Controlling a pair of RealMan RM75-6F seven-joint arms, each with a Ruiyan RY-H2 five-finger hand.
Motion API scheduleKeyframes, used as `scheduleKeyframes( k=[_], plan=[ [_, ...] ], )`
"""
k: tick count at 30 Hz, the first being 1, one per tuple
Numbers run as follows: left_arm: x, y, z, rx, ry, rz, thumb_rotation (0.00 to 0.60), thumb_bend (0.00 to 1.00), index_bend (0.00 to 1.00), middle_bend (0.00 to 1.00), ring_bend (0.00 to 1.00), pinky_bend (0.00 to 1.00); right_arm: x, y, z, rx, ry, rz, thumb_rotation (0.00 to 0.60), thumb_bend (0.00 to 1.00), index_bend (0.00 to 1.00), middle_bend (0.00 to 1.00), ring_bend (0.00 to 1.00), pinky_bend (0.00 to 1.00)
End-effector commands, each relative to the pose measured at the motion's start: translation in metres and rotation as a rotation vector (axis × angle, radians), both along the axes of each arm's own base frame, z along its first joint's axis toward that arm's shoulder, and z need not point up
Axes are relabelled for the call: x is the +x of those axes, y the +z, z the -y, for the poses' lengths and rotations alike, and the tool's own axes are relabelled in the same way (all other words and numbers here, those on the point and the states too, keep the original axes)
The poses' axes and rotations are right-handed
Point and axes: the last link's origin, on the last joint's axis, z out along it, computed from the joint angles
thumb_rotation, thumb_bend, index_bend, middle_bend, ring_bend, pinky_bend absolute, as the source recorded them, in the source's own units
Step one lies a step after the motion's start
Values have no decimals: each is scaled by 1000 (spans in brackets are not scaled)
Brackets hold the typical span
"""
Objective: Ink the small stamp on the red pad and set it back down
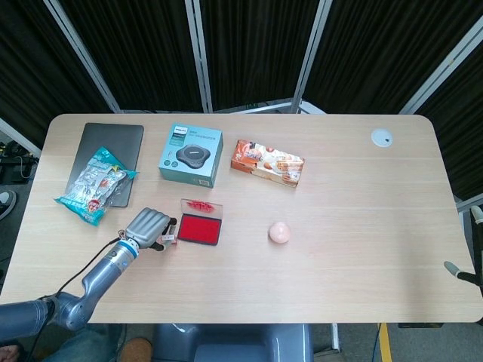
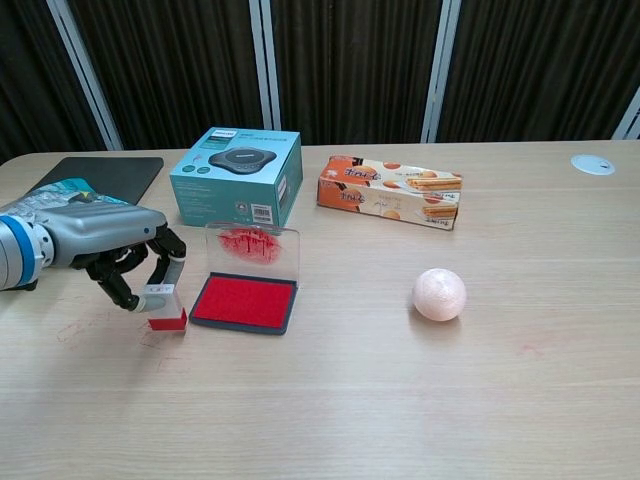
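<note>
Resting upright in left hand (image 2: 120, 262), small red-based stamp (image 2: 166, 310)

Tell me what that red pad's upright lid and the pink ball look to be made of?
The ink pad has a lid that looks like clear, glossy plastic: the teal box behind shows through it, and red ink smears its inner face. The ball looks matte, faintly mottled pink with no shine, perhaps foam or soft rubber; the pictures cannot settle which.
</note>
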Motion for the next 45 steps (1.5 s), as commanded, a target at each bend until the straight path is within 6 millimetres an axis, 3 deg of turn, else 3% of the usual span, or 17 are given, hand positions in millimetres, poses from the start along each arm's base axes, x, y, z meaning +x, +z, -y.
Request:
scheduleKeyframes(
  k=[1,11,19,27,32,38,41,43,45],
  plan=[
    [-2,-5,3,-12,5,7,600,394,594,571,772,932,0,0,0,1,-1,1,600,0,0,0,0,0],
    [-1,-14,6,-22,-10,-4,600,378,564,545,767,929,-2,1,0,-4,-4,3,600,0,0,0,0,0],
    [-2,-15,8,-28,-24,-18,600,294,395,426,758,920,-2,1,0,-6,-5,5,600,0,0,0,0,0],
    [-1,-12,9,-22,-30,-20,600,295,385,407,755,918,-2,2,0,-7,-5,4,600,0,0,0,0,0],
    [2,2,8,22,-39,10,600,294,371,389,750,915,-1,2,0,-6,-1,6,600,0,0,0,0,0],
    [8,44,10,129,-80,82,600,295,372,369,739,904,2,2,-2,-4,10,9,600,0,0,0,0,0],
    [8,63,13,188,-101,113,600,187,367,291,646,823,4,3,-3,-6,17,14,600,0,0,0,0,0],
    [7,74,16,219,-108,137,600,60,332,193,477,665,5,3,-4,-6,21,17,600,0,0,0,0,0],
    [4,87,21,250,-107,159,600,7,265,92,281,444,7,3,-4,-5,25,23,600,0,0,0,0,0]
  ],
)
